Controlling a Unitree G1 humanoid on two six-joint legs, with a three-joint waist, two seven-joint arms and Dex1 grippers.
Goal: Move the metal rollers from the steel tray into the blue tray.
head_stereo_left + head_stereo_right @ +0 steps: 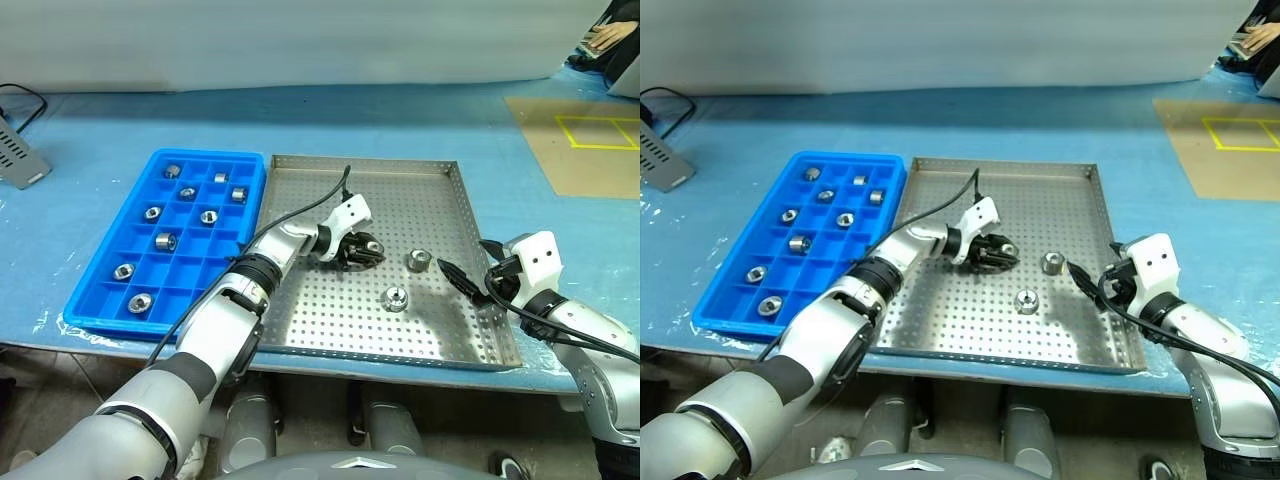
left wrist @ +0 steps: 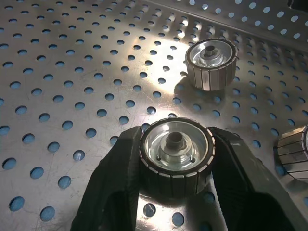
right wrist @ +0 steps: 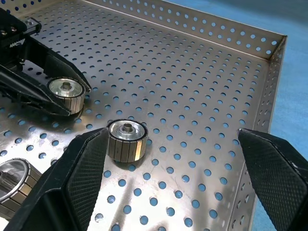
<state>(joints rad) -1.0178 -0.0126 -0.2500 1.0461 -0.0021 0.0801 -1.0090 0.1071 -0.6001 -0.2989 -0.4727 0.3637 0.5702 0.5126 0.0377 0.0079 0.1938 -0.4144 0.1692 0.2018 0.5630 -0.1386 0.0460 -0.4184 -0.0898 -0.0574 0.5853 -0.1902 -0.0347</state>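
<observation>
The steel tray [image 1: 440, 330] lay on the blue-covered desk [image 1: 90, 130], with the blue tray [image 1: 100, 312] touching its left rim. Three metal rollers stood on the steel tray's perforated floor. The left pincer [image 2: 175, 159] reached in from the left to the middle of the steel tray, and its two black fingers [image 2: 115, 192] were on opposite sides of one roller [image 2: 176, 156], which stood upright on the floor; the pincer was closing on it. A second roller [image 1: 417, 261] stood just to the right of the first, apart from it, and a third roller [image 1: 396, 298] stood nearer, between the two and toward the near rim. The right pincer [image 3: 175, 178] hung over the right part of the steel tray, close to the right rim, its fingers [image 3: 276, 168] spread wide and holding nothing; in the right wrist view the second roller showed beyond the gap between them. In the blue tray, nine rollers [image 1: 165, 241] sat in separate square compartments, spread from the far end to the near end.
</observation>
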